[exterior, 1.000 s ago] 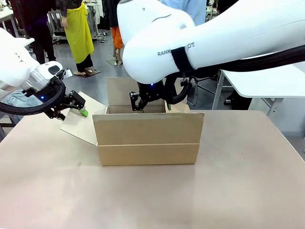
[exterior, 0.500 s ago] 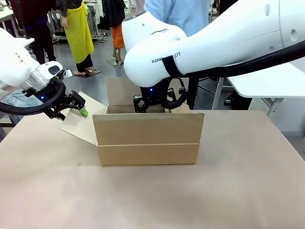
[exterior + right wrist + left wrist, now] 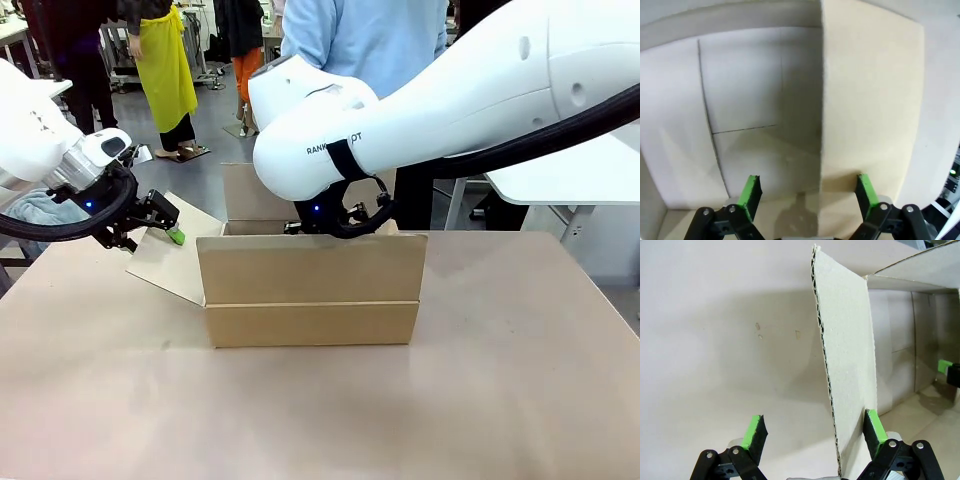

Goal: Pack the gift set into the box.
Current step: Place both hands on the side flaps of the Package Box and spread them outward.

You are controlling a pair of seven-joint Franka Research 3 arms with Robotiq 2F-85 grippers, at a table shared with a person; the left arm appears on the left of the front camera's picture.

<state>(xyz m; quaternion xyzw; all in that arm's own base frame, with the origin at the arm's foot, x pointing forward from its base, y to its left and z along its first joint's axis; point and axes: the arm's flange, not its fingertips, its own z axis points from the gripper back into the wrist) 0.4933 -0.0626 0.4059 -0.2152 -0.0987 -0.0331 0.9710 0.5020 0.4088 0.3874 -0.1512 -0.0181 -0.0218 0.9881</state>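
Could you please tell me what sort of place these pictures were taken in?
Most likely a robotics lab or workshop: a white left robot arm and a white right robot arm reach a plain brown cardboard box on a beige table, with people and a white worktable behind.

The right gripper (image 3: 807,196), green pads spread wide apart, points into the box (image 3: 755,90), whose pale cardboard walls rise ahead.

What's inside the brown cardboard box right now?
The right end effector, open, reaches into the brown corrugated cardboard box; its wrist view shows bare walls and floor. From the front, the near wall hides the inside.
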